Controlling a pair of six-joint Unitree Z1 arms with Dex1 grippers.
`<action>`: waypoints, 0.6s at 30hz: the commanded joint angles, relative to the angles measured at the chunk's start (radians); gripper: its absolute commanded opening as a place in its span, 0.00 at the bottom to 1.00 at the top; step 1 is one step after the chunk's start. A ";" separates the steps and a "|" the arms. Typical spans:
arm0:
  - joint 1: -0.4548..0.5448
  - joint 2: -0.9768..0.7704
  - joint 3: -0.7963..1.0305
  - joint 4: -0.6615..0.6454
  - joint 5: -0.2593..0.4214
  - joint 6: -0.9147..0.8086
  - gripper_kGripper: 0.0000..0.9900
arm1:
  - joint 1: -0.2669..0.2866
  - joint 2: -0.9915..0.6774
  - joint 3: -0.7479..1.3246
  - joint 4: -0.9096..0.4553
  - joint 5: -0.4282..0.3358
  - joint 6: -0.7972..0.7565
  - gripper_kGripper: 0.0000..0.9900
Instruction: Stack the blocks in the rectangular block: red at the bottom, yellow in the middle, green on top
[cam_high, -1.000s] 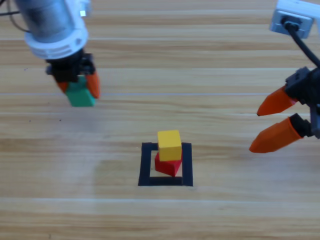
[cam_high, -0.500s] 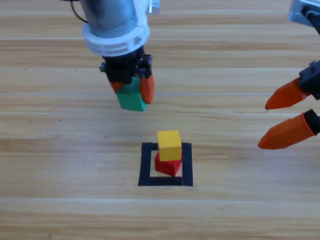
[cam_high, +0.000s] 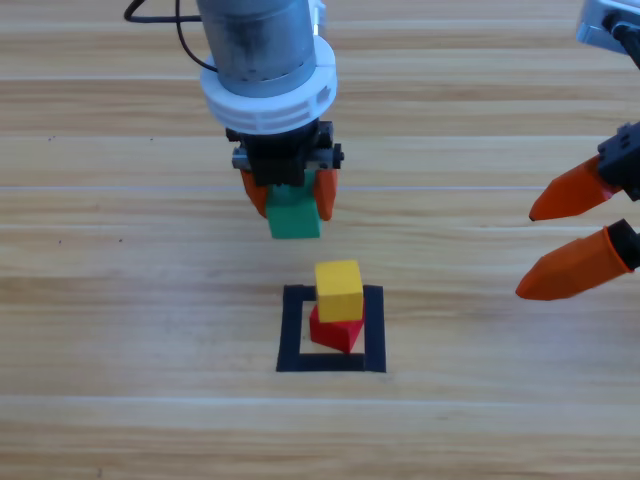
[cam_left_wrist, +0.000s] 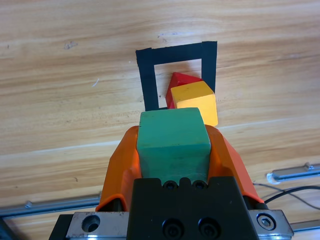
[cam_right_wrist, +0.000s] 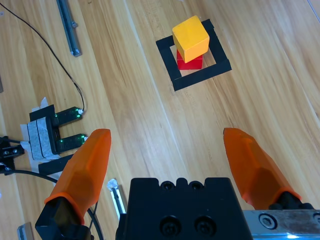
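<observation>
My left gripper (cam_high: 290, 198) is shut on the green cube (cam_high: 294, 216), held above the table just up and left of the stack; the left wrist view shows the cube (cam_left_wrist: 173, 142) clamped between both orange jaws. The yellow cube (cam_high: 339, 290) sits on the red cube (cam_high: 334, 331), which is turned askew, inside the black tape rectangle (cam_high: 291, 328). The same stack shows in the left wrist view, yellow (cam_left_wrist: 194, 101) over red (cam_left_wrist: 181, 80). My right gripper (cam_high: 575, 233) waits open at the right edge, nothing between its jaws (cam_right_wrist: 170, 160).
In the right wrist view the stack (cam_right_wrist: 190, 41) and tape rectangle (cam_right_wrist: 170, 62) lie far ahead. A small black device with green lights (cam_right_wrist: 55, 129) and a thin cable (cam_right_wrist: 45, 45) lie at the table's side there.
My left gripper has carried the green cube rightward from the far left to just up-left of the stack. The right gripper drew back slightly to the right, then held still.
</observation>
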 joint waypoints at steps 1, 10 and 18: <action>-0.026 0.032 0.008 0.006 0.017 -0.099 0.03 | -0.027 -0.013 0.035 0.019 0.022 -0.008 1.00; -0.062 0.075 -0.019 0.009 0.035 -0.145 0.03 | -0.027 -0.016 0.039 0.019 0.025 -0.008 1.00; -0.087 0.125 -0.048 0.015 0.057 -0.099 0.04 | -0.027 -0.017 0.039 0.019 0.028 -0.008 1.00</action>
